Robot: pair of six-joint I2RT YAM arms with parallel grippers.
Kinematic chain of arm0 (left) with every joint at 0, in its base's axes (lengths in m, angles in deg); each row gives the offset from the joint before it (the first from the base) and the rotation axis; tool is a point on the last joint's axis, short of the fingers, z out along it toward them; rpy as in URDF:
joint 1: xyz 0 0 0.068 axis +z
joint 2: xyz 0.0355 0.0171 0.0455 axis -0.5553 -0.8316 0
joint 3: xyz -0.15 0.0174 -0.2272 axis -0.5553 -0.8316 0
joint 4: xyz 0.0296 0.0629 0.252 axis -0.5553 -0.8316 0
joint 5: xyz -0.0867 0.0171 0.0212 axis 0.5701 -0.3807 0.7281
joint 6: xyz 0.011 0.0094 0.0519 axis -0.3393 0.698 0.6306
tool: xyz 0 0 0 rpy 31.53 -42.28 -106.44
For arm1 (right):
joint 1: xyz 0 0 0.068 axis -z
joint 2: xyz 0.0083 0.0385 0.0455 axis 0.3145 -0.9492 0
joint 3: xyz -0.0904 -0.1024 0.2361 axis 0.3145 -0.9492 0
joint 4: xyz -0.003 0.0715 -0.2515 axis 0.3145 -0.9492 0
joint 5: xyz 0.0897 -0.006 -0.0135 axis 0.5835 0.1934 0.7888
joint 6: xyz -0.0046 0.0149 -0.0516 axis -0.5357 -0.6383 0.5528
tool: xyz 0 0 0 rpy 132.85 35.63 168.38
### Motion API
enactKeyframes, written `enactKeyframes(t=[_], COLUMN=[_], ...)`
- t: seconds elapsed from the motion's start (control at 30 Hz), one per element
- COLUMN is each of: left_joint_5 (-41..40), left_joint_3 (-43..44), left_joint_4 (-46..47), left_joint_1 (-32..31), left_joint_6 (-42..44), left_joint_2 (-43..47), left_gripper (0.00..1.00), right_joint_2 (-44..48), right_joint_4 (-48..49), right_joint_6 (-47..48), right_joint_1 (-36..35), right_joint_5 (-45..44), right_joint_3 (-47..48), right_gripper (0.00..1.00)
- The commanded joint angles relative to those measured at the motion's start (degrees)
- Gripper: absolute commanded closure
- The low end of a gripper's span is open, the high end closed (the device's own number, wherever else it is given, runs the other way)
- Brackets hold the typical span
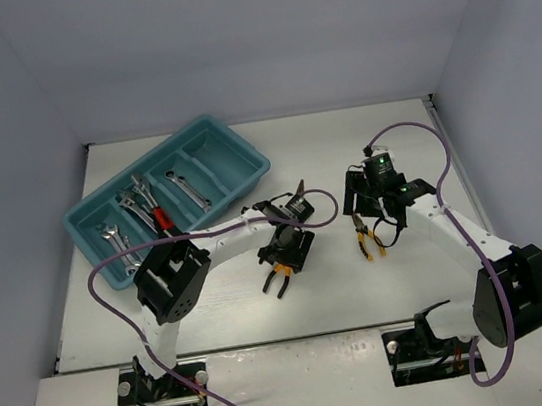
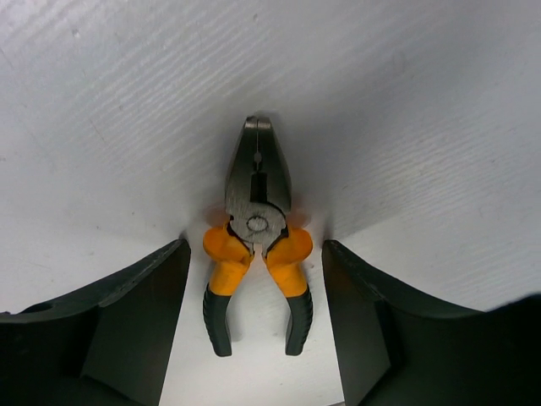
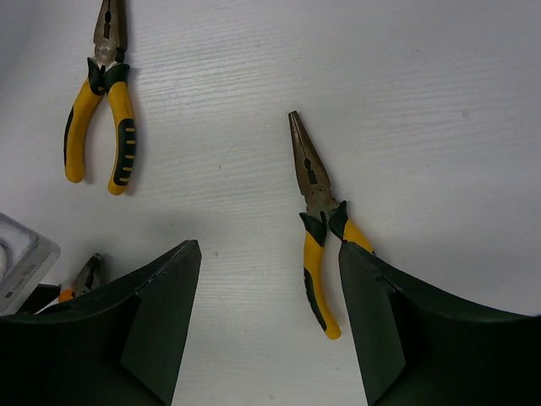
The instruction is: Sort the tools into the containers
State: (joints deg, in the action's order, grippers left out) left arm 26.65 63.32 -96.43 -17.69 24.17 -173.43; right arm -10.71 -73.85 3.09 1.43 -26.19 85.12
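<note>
Orange-and-black pliers (image 2: pixel 257 222) lie flat on the table. My left gripper (image 2: pixel 254 283) is open astride them, its fingers (image 2: pixel 127 313) apart from both handles. In the top view the left gripper (image 1: pixel 279 285) points down at mid-table. My right gripper (image 3: pixel 269 249) is open and empty above the table. Yellow-and-black long-nose pliers (image 3: pixel 314 211) lie by its right finger (image 3: pixel 406 330), one handle hidden under it. A second yellow-handled pair (image 3: pixel 100 101) lies farther left. The teal tray (image 1: pixel 245 162) holds silver wrenches (image 1: pixel 186 186) and a red-handled wrench (image 1: pixel 162 219).
The tray stands at the back left, slanted, with several compartments. Yellow pliers (image 1: pixel 365 241) lie beside the right gripper (image 1: pixel 379 224). A purple cable (image 1: pixel 397 128) loops over the right arm. Grey walls close the table on three sides.
</note>
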Motion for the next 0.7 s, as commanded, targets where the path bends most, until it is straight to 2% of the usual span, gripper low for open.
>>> enactKeyframes(t=[0.0,0.3,0.5,0.57,0.67], left_joint_5=[-0.37,-1.25,-1.45,-1.5,-1.02], left_joint_3=[3.08,6.63,7.67,7.75,7.5], left_joint_4=[1.79,1.63,1.55,1.56,1.47], left_joint_1=[-0.35,1.09,2.2,2.2,2.2], left_joint_6=[-1.1,-0.81,-0.81,-0.81,-0.81], left_joint_2=[-1.64,-4.21,-5.67,-5.82,-6.38], left_gripper=[0.41,0.49,0.65,0.67,0.83], right_joint_2=[0.49,0.67,0.58,0.58,0.67], right_joint_4=[0.87,0.87,0.87,0.87,0.87], right_joint_6=[-0.14,-0.08,-0.08,-0.08,-0.16], right_joint_1=[0.18,0.12,0.21,0.12,0.2], right_joint_5=[-1.33,-1.6,-1.68,-1.68,-1.85], right_joint_3=[0.08,-0.12,-0.12,-0.21,-0.3], right_gripper=[0.37,0.37,0.37,0.37,0.37])
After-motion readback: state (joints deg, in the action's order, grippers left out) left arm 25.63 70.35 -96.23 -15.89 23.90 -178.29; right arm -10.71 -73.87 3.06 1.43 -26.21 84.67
